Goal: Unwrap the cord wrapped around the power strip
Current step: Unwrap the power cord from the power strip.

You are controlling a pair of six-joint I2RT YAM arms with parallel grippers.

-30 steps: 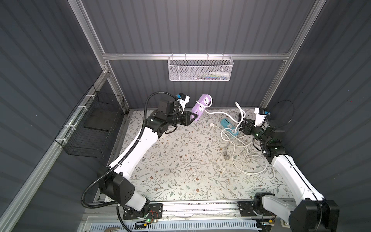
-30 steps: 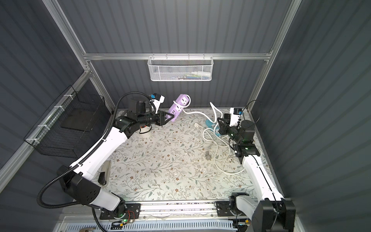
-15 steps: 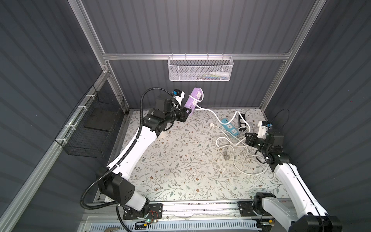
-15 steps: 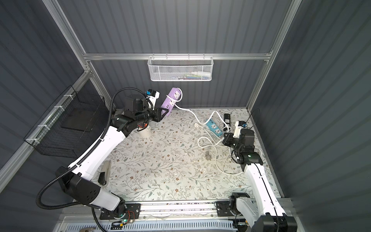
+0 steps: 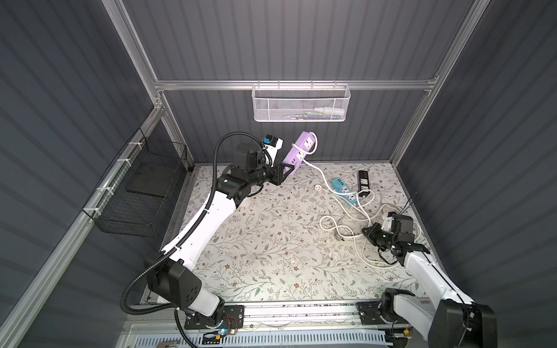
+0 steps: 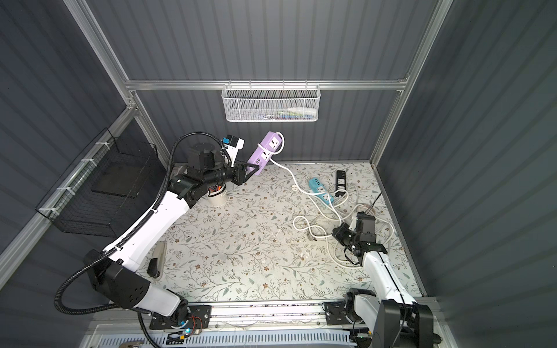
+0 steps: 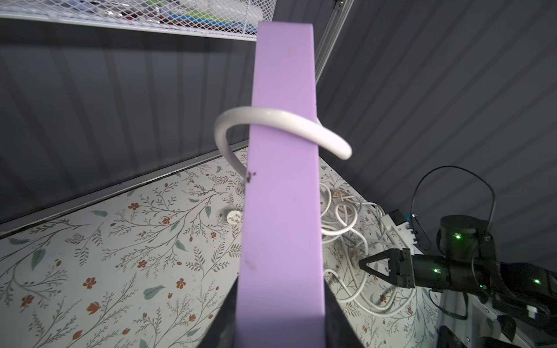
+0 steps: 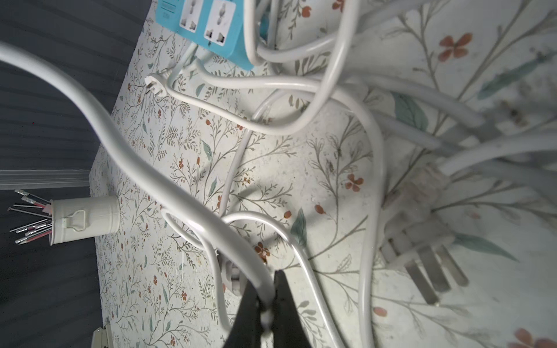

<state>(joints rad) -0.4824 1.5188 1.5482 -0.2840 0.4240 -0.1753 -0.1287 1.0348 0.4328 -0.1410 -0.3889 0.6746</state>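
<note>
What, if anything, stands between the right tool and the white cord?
Nothing visible: the right tool is shut on the cord. One loop circles the strip, which the left tool holds up.

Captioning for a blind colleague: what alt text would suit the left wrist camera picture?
A purple power strip fills the middle of the picture, one end clamped in the left gripper, with one loop of white cord around it. Beyond it, over the floral table, the right gripper is shut on that cord amid a tangle of cords.

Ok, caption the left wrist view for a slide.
Purple strip in the left claw, one white cord loop around it.
</note>
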